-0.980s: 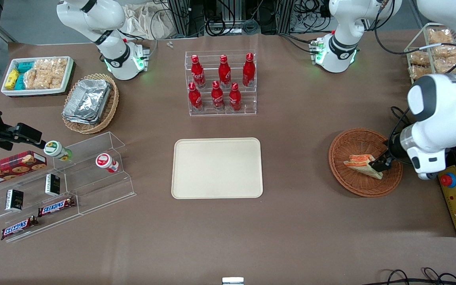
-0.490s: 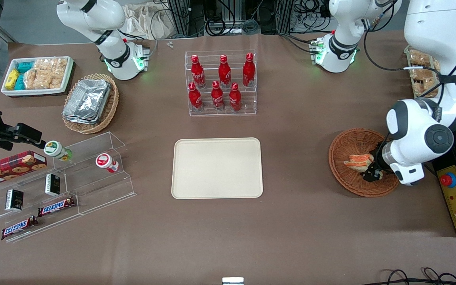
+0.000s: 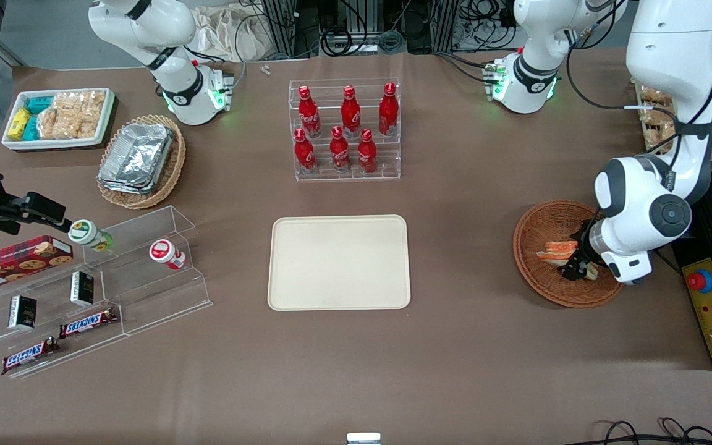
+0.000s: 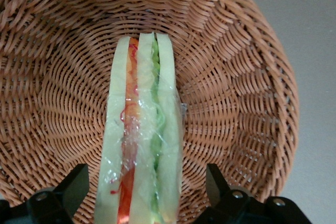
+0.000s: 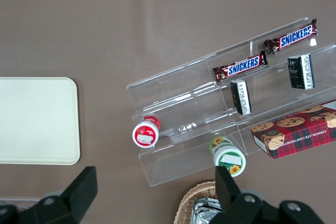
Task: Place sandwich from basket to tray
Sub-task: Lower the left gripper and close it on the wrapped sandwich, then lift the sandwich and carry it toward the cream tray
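Front view: left arm's gripper is down inside the basket, at the sandwich's end toward the working arm. Sandwich lies in the basket, orange layer showing, partly covered by the gripper. Basket sits toward the working arm's end of the table, well apart from the tray, which lies flat at mid-table with nothing on it. Rack of red bottles stands farther from the front camera than the tray.

Left wrist view: fingers spread wide, one on each side of the sandwich, clear gap on both sides, no contact visible, nothing gripped. Sandwich is plastic-wrapped, standing on edge, pale bread with orange and green layers, resting on the woven floor of the basket.

Right wrist view: corner of the tray, bare; beside it a clear acrylic shelf with Snickers bars and a cookie box.
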Controlling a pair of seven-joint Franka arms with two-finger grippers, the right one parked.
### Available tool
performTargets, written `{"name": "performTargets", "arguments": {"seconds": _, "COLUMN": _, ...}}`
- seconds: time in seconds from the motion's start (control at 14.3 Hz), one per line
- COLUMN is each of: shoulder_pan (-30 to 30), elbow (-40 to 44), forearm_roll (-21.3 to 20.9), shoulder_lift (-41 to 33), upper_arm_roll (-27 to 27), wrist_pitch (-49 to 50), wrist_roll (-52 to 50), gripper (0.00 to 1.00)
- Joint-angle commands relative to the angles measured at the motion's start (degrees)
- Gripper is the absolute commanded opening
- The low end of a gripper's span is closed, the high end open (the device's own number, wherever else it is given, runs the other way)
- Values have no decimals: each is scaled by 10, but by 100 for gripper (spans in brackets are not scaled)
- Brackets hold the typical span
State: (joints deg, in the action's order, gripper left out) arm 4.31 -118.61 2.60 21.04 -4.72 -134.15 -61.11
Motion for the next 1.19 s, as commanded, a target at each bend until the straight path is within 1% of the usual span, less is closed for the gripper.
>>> {"name": "performTargets", "arguments": {"seconds": 0.0, "shoulder_pan": -4, "elbow": -10, "forearm_roll": -11, "shoulder_lift": 4, "upper_arm_roll": 3, "wrist_pitch": -36, "wrist_roll": -20, "gripper": 81}}
{"name": "performTargets", "arguments": {"seconds": 0.07, "shoulder_pan": -4, "elbow": -9, "forearm_roll": -11, "shoulder_lift": 5, "upper_arm_roll": 4, "wrist_pitch": -36, "wrist_roll": -20, "gripper": 61}}
{"name": "performTargets", "arguments": {"seconds": 0.14, "shoulder_pan": -4, "elbow": -7, "forearm_roll": -11, "shoulder_lift": 7, "upper_arm_roll": 3, "wrist_pitch": -36, "wrist_roll": -19, "gripper": 35}}
{"name": "performTargets", "arguments": {"seconds": 0.21, "shoulder_pan": -4, "elbow": -7, "forearm_roll": -11, "shoulder_lift": 8, "upper_arm_roll": 3, "wrist_pitch": -36, "wrist_roll": -14, "gripper": 14}}
{"name": "performTargets", "arguments": {"seconds": 0.28, "shoulder_pan": -4, "elbow": -7, "forearm_roll": -12, "shoulder_lift": 4, "upper_arm_roll": 4, "wrist_pitch": -35, "wrist_roll": -9, "gripper": 0}}
{"name": "performTargets", "arguments": {"seconds": 0.35, "shoulder_pan": -3, "elbow": -7, "forearm_roll": -13, "shoulder_lift": -4, "upper_arm_roll": 4, "wrist_pitch": -29, "wrist_roll": -7, "gripper": 0}}
{"name": "performTargets", "arguments": {"seconds": 0.49, "shoulder_pan": -2, "elbow": -6, "forearm_roll": -13, "shoulder_lift": -44, "upper_arm_roll": 6, "wrist_pitch": -3, "wrist_roll": 29, "gripper": 0}}
{"name": "performTargets", "arguments": {"seconds": 0.63, "shoulder_pan": 1, "elbow": 8, "forearm_roll": -8, "shoulder_lift": -88, "upper_arm_roll": 9, "wrist_pitch": 68, "wrist_roll": 90, "gripper": 0}}
{"name": "performTargets", "arguments": {"seconds": 0.77, "shoulder_pan": 16, "elbow": 22, "forearm_roll": -2, "shoulder_lift": -123, "upper_arm_roll": 20, "wrist_pitch": 110, "wrist_roll": 128, "gripper": 0}}
{"name": "performTargets", "arguments": {"seconds": 0.84, "shoulder_pan": 19, "elbow": 28, "forearm_roll": -2, "shoulder_lift": -140, "upper_arm_roll": 35, "wrist_pitch": 127, "wrist_roll": 143, "gripper": 0}}
{"name": "performTargets", "arguments": {"seconds": 0.98, "shoulder_pan": 22, "elbow": 43, "forearm_roll": -1, "shoulder_lift": -165, "upper_arm_roll": 81, "wrist_pitch": 161, "wrist_roll": 194, "gripper": 0}}
{"name": "performTargets", "arguments": {"seconds": 1.12, "shoulder_pan": 23, "elbow": 72, "forearm_roll": -1, "shoulder_lift": -164, "upper_arm_roll": 141, "wrist_pitch": 180, "wrist_roll": 197, "gripper": 0}}
